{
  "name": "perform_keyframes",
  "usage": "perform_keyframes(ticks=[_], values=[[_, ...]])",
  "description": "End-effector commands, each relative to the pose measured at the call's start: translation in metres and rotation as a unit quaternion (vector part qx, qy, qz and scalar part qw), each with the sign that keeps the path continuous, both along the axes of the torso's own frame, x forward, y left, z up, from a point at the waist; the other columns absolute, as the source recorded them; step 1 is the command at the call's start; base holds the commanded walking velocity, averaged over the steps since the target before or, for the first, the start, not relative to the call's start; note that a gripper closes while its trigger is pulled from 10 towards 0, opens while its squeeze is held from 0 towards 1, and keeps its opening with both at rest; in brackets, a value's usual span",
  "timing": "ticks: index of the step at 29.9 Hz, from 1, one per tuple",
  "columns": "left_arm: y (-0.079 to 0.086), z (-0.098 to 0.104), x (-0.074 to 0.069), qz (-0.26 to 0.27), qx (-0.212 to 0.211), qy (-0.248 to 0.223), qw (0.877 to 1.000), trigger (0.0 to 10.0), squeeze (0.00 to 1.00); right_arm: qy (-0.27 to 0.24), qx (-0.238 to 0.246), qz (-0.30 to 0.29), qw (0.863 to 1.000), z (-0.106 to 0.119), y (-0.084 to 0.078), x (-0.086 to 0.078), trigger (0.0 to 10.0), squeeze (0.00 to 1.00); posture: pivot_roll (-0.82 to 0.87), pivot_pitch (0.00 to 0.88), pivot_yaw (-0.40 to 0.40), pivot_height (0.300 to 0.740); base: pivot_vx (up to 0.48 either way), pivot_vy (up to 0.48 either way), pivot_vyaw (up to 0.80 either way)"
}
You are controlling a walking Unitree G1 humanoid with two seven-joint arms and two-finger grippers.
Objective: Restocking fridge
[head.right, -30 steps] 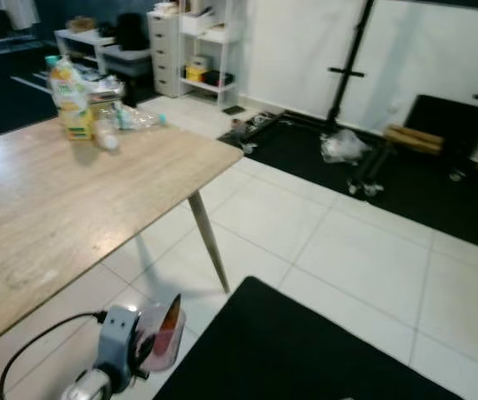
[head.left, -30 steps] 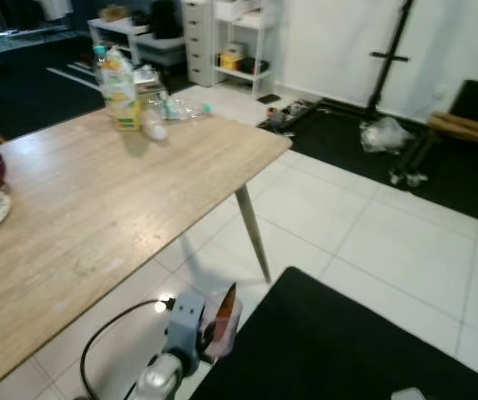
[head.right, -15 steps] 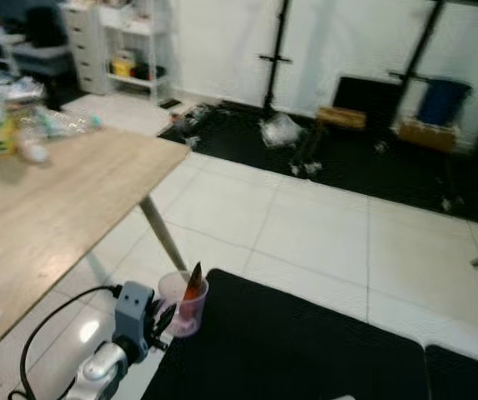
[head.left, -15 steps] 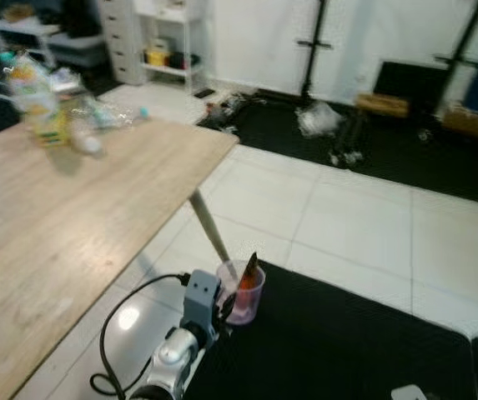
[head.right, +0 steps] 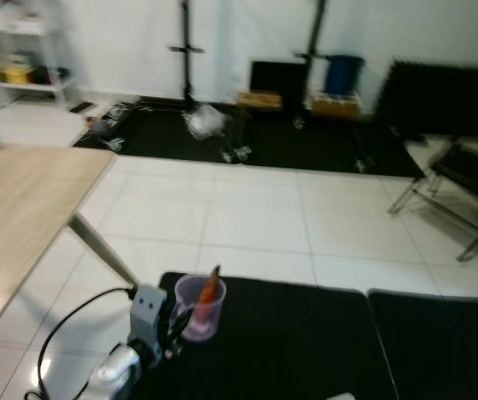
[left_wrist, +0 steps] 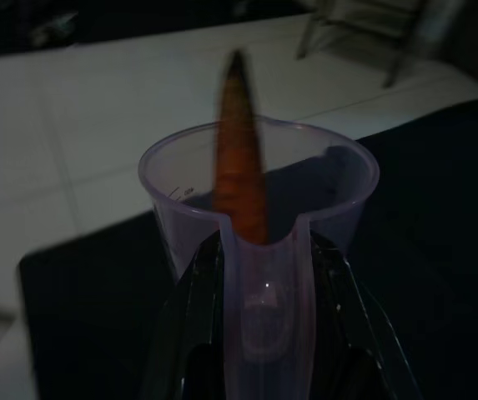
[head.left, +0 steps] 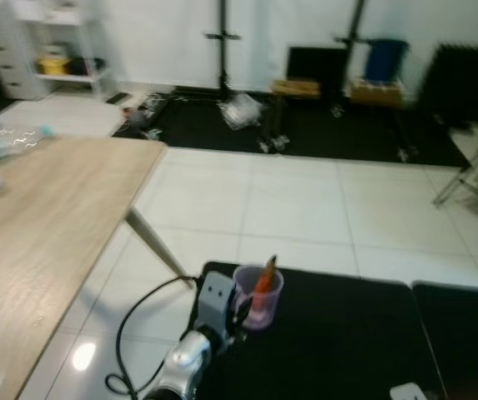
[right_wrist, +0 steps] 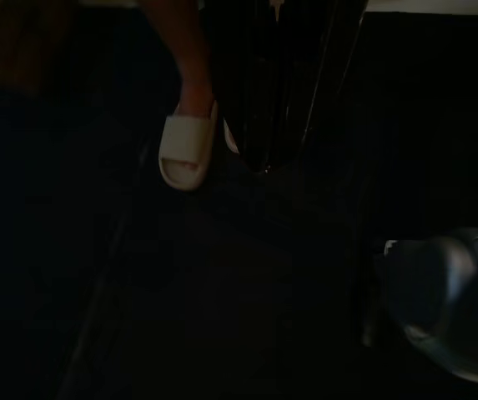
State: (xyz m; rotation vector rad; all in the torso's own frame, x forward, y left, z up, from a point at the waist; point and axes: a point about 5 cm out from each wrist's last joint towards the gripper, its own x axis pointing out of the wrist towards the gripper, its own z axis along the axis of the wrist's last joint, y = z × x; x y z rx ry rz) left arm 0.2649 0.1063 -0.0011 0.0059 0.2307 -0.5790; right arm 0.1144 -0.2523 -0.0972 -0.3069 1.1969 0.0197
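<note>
One translucent lilac plastic measuring cup (head.left: 259, 295) is riding in your left gripper (head.left: 240, 307), low in the centre of the left eye frame. An orange carrot (head.left: 263, 277) is standing tilted inside it, tip poking above the rim. In the left wrist view you are seeing the two black fingers (left_wrist: 190, 329) clamped on either side of the cup's handle.

Compared with a second ago, your whole view is swinging right. The pale wooden table (head.left: 30, 225), which was covering most of the left half of the frame, is now sliding off to the left edge, and the juice bottle on it is leaving the picture. A blue bin (head.left: 383, 58) and a folding chair frame (head.left: 472, 171) are now coming in at the upper right and right edge. White floor tiles (head.left: 305, 208) are spreading across the middle, and a black floor mat (head.left: 347, 342) is lying under the cup at the bottom.

The cup, a second ago sagging sideways at the bottom edge, is now sitting higher and upright.

Your right gripper (right_wrist: 264, 100) is hanging idle; its wrist view is too dark to tell how its fingers stand. Near it you are seeing a person's foot in a white slipper (right_wrist: 184, 150).
</note>
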Motion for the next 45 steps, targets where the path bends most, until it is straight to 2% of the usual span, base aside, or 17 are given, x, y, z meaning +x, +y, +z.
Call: perform_keyframes(ticks=[1, 10, 16, 20, 45], values=[[-0.002, 0.003, 0.0, -0.011, -0.002, -0.015, 1.0, 10.0, 0.0, -0.005, 0.001, 0.003, 1.0, 0.001, 0.001, 0.004, 10.0, 0.0, 0.01, 0.0, -0.01, 0.74, 0.0, 0.0, -0.76], [-0.009, 0.008, 0.002, -0.03, -0.004, -0.032, 0.999, 10.0, 0.0, -0.008, 0.0, 0.001, 1.0, 0.001, 0.0, 0.004, 10.0, 0.0, 0.01, 0.0, -0.012, 0.74, 0.0, 0.0, -0.73], [-0.012, 0.011, 0.004, -0.033, -0.008, -0.038, 0.999, 10.0, 0.0, -0.011, 0.0, 0.001, 1.0, 0.002, 0.0, 0.005, 10.0, 0.0, 0.01, 0.0, -0.013, 0.74, 0.0, 0.0, 0.0], [-0.015, 0.008, 0.003, -0.05, -0.02, -0.014, 0.998, 10.0, 0.0, -0.012, 0.002, 0.0, 1.0, 0.002, 0.0, 0.005, 10.0, 0.0, 0.0, 0.0, -0.015, 0.74, 0.0, 0.0, 0.0], [-0.017, 0.005, 0.001, -0.045, -0.02, -0.001, 0.999, 10.0, 0.0, -0.011, 0.003, 0.001, 1.0, 0.002, -0.003, 0.005, 10.0, 0.0, 0.0, 0.0, -0.023, 0.74, 0.0, -0.357, 0.0]])
